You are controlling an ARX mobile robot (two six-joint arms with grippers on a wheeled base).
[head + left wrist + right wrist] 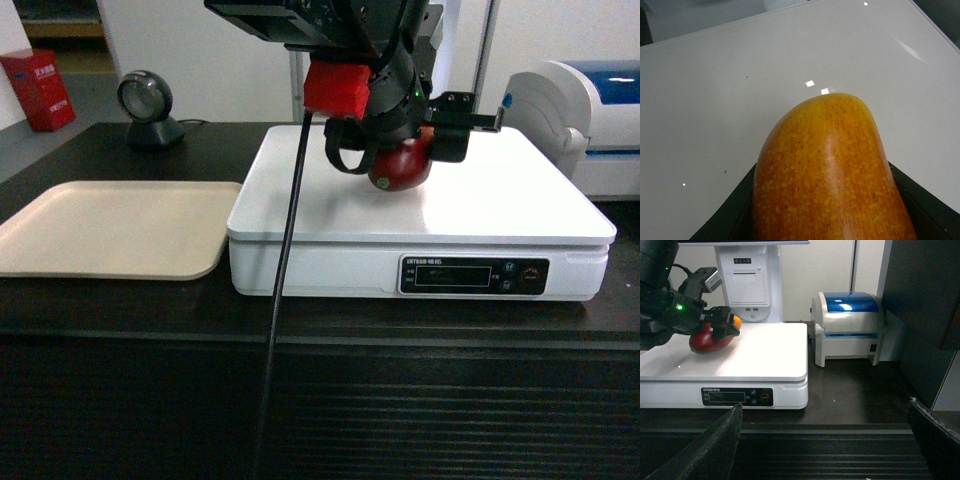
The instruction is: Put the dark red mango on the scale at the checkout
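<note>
The left gripper (400, 150) is closed on the mango (401, 163), with a dark finger on each flank of the fruit. In the left wrist view the orange-yellow end of the mango (830, 175) juts out past the fingers (727, 220) over the white platform. In the right wrist view the mango (710, 340) sits low on the scale (755, 360), at the platform's rear left; whether it touches the platform or hangs just above it cannot be told. The right gripper shows only as two dark fingers (705, 450) at the bottom corners of its own view, spread wide apart and holding nothing.

The scale (480, 200) stands on the black counter (120, 305), its display strip (474, 275) facing the front edge. Most of the platform to the right of and in front of the mango is bare. A beige tray (110, 228) lies just left of the scale. A round black scanner (147, 108) stands behind the tray. A white and blue printer (850, 327) stands just right of the scale, with a narrow gap between them. A white terminal (747, 280) rises behind the scale. A black cable (285, 290) hangs from the left arm across the scale's front left corner. The counter's ribbed front panel (400, 420) lies below the scale.
</note>
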